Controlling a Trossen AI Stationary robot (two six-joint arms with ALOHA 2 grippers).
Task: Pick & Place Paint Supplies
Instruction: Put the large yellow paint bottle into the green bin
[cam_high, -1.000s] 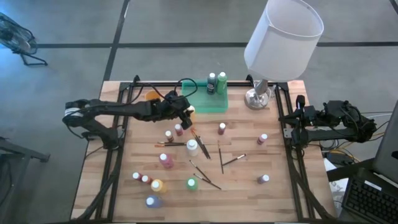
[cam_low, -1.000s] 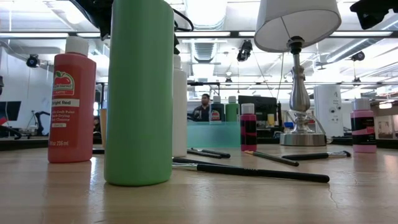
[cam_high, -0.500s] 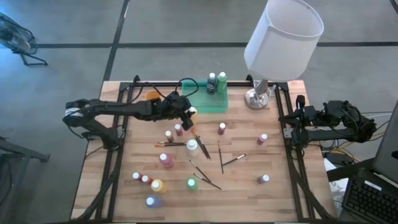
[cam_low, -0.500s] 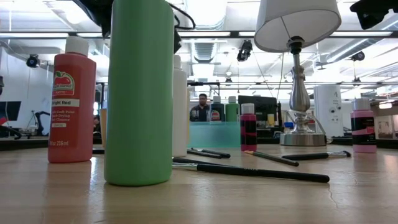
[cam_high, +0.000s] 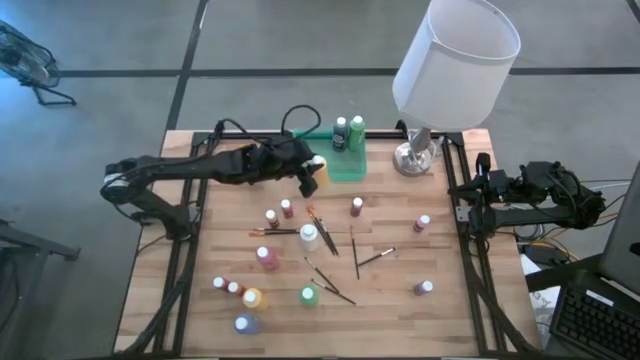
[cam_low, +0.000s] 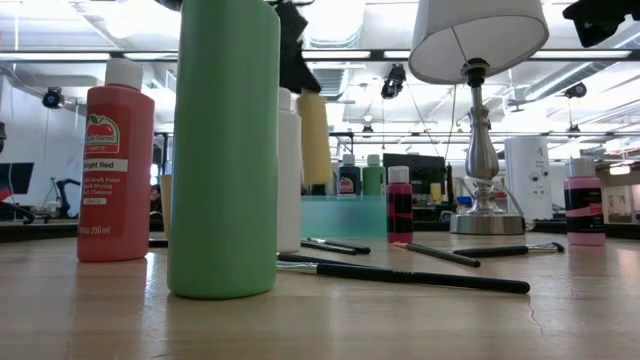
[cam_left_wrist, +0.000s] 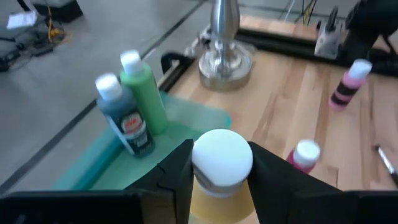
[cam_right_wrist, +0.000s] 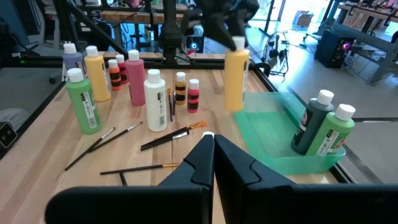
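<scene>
Left gripper (cam_left_wrist: 219, 163) was clamped on a yellow bottle (cam_right_wrist: 236, 73), lifted just off the green tray's (cam_high: 345, 168) near edge; right gripper (cam_right_wrist: 213, 148) sat closed.

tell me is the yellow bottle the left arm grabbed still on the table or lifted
Lifted. The left end effector grips the yellow bottle by its cap; it hangs upright, clear of the wooden table, beside the green tray.

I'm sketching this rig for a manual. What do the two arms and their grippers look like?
Both are dark, jointed arms. The left arm has a pale band near its base and a black cable looping above its wrist. The left gripper has two black, wedge-shaped fingers. The right arm is bulkier with bundled black cables; the right gripper has matching black fingers.
</scene>
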